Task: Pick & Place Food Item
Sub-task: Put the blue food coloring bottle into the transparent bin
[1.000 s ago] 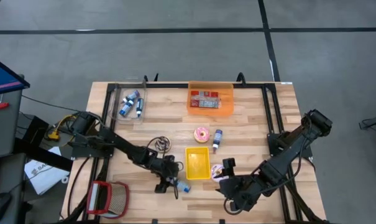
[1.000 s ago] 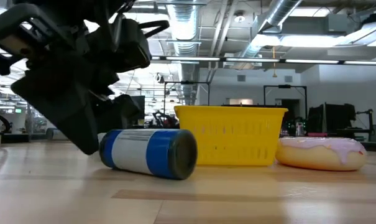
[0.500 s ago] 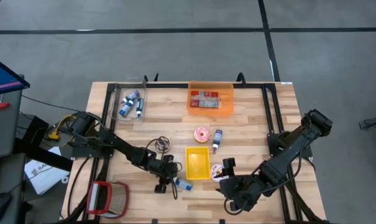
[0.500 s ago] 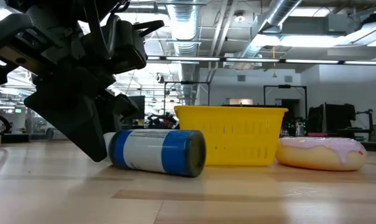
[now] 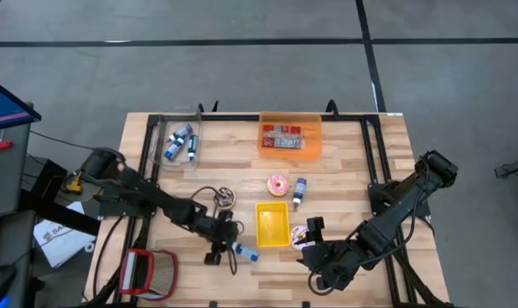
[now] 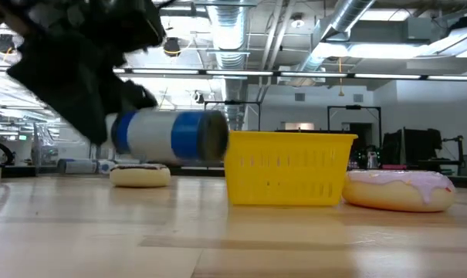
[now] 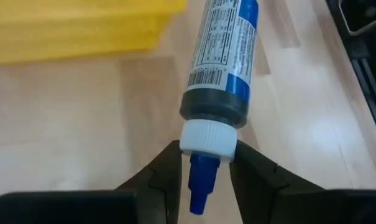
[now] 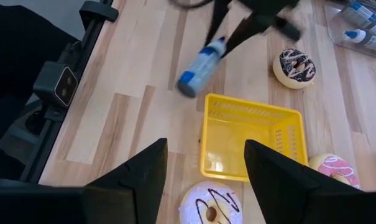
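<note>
A blue-and-white bottle (image 5: pixel 246 252) (image 6: pixel 167 137) hangs above the table just left of the yellow basket (image 5: pixel 272 208), near the front edge. My left gripper (image 5: pixel 225 249) is shut on its cap end. My right gripper (image 8: pixel 206 180) stands open and holds nothing, raised over a white-iced donut (image 5: pixel 300 236) to the right of the basket. A pink donut (image 5: pixel 277 183) and a chocolate donut (image 5: pixel 223 198) lie on the table farther back. My left gripper pinches the bottle's white cap (image 7: pixel 206 138) between its two fingers (image 7: pixel 166 168), with the blue nozzle between them. The fingers slant down from the table's left, along the bottle. The bottle is lifted clear, roughly level, with its bottom end toward the basket.
An orange bin (image 5: pixel 290 137) stands at the far edge, with a clear tray of bottles (image 5: pixel 180 144) to its left. One more bottle (image 5: pixel 299 192) stands beside the pink donut. A red-framed mesh basket lies at the front left corner.
My left gripper has risen and drawn slightly toward the table's left, taking the bottle with it. The bottle lay on the table and now hangs clear of it, roughly level. My right arm has kept still.
</note>
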Controlling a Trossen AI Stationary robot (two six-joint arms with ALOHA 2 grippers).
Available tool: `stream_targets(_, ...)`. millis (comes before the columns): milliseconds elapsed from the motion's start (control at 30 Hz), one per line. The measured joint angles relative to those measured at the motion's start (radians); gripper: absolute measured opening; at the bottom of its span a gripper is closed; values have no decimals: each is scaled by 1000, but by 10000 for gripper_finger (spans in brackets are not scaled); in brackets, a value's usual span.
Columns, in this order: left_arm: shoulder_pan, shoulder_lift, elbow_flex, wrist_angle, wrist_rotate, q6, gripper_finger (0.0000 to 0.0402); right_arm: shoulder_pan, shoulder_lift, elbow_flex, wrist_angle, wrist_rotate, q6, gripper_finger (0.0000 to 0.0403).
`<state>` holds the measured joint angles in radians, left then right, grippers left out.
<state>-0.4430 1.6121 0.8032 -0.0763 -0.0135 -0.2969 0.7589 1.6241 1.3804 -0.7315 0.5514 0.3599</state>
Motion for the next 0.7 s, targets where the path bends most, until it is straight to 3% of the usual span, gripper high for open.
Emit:
stream_targets(367, 24, -323, 31, -378, -450, -43, 102, 0, 0, 0, 3, 26, -16, 207)
stream_targets(533, 144, -350, 153, -582, -522, 29, 102, -4, 0, 0, 4, 26, -19, 207)
stream_targets(700, 368, -350, 301, -854, -537, 53, 102, 1, 0, 0, 2, 26, -19, 207)
